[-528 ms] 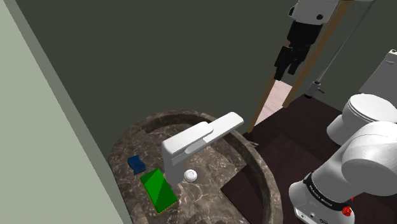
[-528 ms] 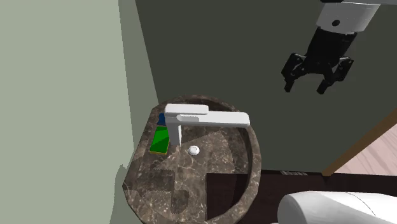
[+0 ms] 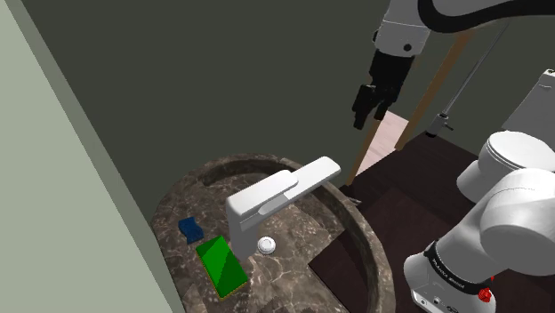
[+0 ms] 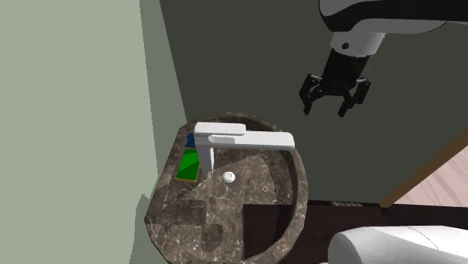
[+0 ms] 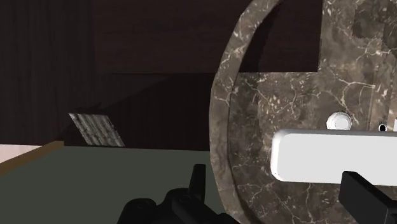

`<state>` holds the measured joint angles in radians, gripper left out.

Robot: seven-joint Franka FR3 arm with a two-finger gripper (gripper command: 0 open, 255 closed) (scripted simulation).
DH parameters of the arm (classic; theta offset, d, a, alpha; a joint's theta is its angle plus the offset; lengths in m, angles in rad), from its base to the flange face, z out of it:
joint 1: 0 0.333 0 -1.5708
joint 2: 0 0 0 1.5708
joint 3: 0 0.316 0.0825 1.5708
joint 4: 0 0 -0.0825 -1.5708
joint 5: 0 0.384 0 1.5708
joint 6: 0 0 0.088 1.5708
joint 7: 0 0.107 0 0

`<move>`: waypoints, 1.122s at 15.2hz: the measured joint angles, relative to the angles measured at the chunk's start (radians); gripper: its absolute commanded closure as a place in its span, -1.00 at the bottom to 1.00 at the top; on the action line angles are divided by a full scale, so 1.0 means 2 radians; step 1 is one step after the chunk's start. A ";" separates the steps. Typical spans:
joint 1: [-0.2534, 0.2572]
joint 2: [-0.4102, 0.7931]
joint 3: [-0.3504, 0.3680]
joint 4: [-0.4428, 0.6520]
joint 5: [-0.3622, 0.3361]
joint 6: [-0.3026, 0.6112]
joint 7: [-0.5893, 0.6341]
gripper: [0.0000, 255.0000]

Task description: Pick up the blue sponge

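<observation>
tool (image 4: 325,111) spread over sink rim (image 3: 222,167) | blue sponge (image 3: 189,228) beside green block (image 3: 222,265)

Faucet (image 3: 267,200) stands beside blue sponge (image 3: 189,228); wall (image 3: 71,178) close.

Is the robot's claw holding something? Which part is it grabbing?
Nothing is held. The gripper hangs open in the air, its fingers apart with nothing between them. The blue sponge lies on the sink beside a green block, untouched.

Basin (image 3: 222,165): dark brown marble, pale veining. Faucet (image 3: 280,191): plain white. Sponge (image 3: 190,228): deep blue. Flat block (image 3: 222,265): bright green. Gripper (image 3: 365,116): all black. Wall (image 3: 53,133): grey-green.
</observation>
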<state>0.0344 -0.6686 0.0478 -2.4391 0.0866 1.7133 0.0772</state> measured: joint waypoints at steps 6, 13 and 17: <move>0.025 0.063 0.046 -0.005 0.035 0.076 0.044 -1.00; 0.048 0.157 0.097 0.013 0.058 0.163 0.092 -1.00; 0.058 0.201 0.119 0.043 0.034 0.184 0.124 -1.00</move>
<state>0.1505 -0.2674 0.2856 -2.3532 0.1543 2.0815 0.3252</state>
